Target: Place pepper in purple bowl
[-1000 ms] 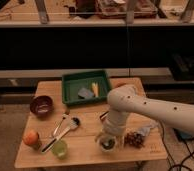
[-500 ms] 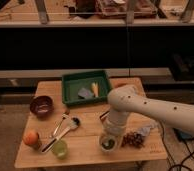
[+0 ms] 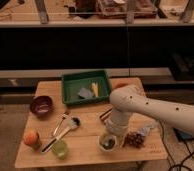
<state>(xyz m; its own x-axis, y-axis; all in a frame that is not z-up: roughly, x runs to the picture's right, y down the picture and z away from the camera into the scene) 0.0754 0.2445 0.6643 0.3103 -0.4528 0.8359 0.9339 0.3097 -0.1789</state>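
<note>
The pepper (image 3: 109,145) is a small dark-green thing lying inside the small white bowl (image 3: 108,142) at the table's front right. The purple bowl (image 3: 41,105) stands at the table's left side, apart from everything else. My gripper (image 3: 111,134) hangs from the white arm (image 3: 150,110) straight above the white bowl, its tips several centimetres above the bowl's mouth over the pepper.
A green tray (image 3: 86,86) at the back middle holds a grey piece and a yellow-orange slim vegetable (image 3: 95,89). An orange fruit (image 3: 30,137), a pale-green cup (image 3: 60,148), utensils (image 3: 65,127) and a dark cluster (image 3: 135,139) lie on the wooden table (image 3: 85,145).
The arm and gripper have stayed over the white bowl with barely any movement; nothing else has moved.
</note>
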